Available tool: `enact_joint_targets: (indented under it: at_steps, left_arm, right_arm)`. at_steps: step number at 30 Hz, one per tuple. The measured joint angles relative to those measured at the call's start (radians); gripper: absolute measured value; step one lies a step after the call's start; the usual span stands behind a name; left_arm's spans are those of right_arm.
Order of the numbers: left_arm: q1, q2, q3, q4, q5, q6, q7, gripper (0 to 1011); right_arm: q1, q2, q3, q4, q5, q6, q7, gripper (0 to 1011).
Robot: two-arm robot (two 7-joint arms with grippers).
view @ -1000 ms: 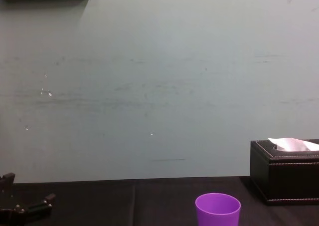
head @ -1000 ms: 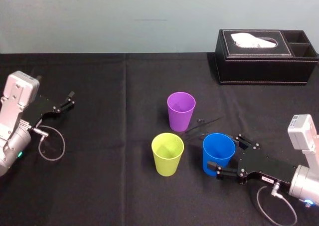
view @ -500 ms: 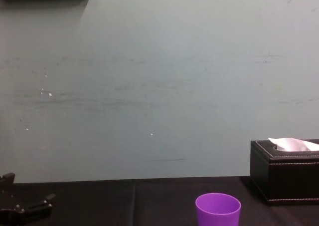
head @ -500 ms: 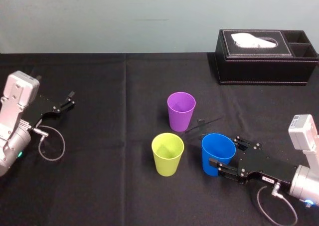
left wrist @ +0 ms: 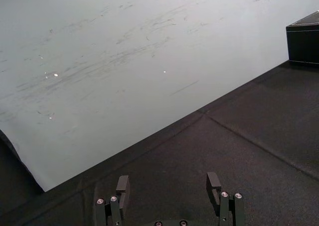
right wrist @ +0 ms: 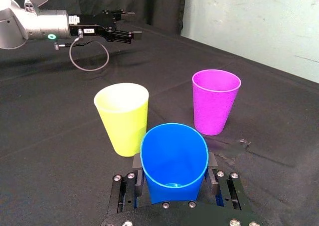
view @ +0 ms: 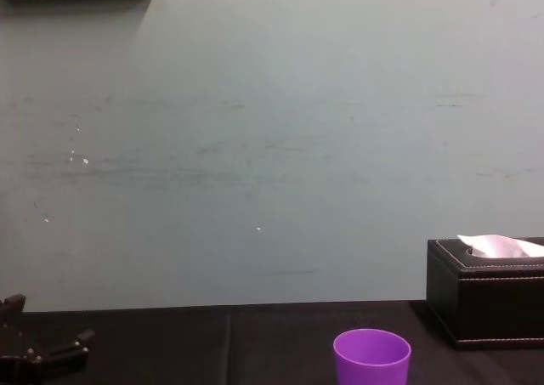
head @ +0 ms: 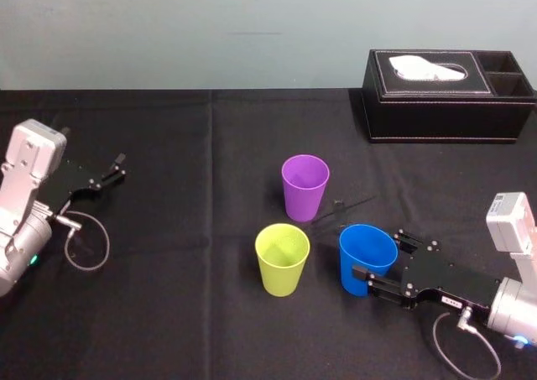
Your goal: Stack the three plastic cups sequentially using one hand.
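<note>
- Right end effector [head: 379, 258], low over the black bench [head: 168, 313] on the right near side, closed on the blue cup [head: 365, 256], one finger pressed to each side of the cup's wall below the rim.
- The blue cup is mouth up, just right of the yellow-green cup [head: 282, 259] with a narrow gap between them; whether its base rests on the bench cannot be told.
- The yellow-green cup stands upright near the middle of the bench; the purple cup [head: 304, 187] stands upright just behind it, apart from both others.
- Left end effector [head: 116, 168] parked at the bench's far left, fingers spread open with nothing between them.
- A black tissue box [head: 449, 103] sits at the back right, well apart from the cups.
</note>
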Motion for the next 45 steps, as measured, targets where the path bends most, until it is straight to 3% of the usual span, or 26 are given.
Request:
enact_joint_targets:
  at_steps: [15, 19, 29, 37, 45]
  left_arm:
    - [0.000, 0.000, 0.000, 0.000, 0.000, 0.000, 0.000, 1011]
    - [0.000, 0.000, 0.000, 0.000, 0.000, 0.000, 0.000, 1011]
    - [0.000, 0.000, 0.000, 0.000, 0.000, 0.000, 0.000, 1011]
    - [0.000, 0.000, 0.000, 0.000, 0.000, 0.000, 0.000, 1011]
    - [0.000, 0.000, 0.000, 0.000, 0.000, 0.000, 0.000, 1011]
  right_arm:
    - [-0.003, 0.000, 0.002, -0.010, 0.000, 0.007, -0.014, 716]
    - [-0.017, 0.007, 0.013, -0.046, 0.008, 0.021, -0.033, 716]
    - [-0.036, 0.054, 0.050, -0.188, 0.039, 0.116, -0.076, 715]
    - [0.018, 0.061, 0.046, -0.236, 0.046, 0.171, -0.095, 715]
    - [0.123, 0.025, 0.002, -0.210, 0.038, 0.221, -0.106, 715]
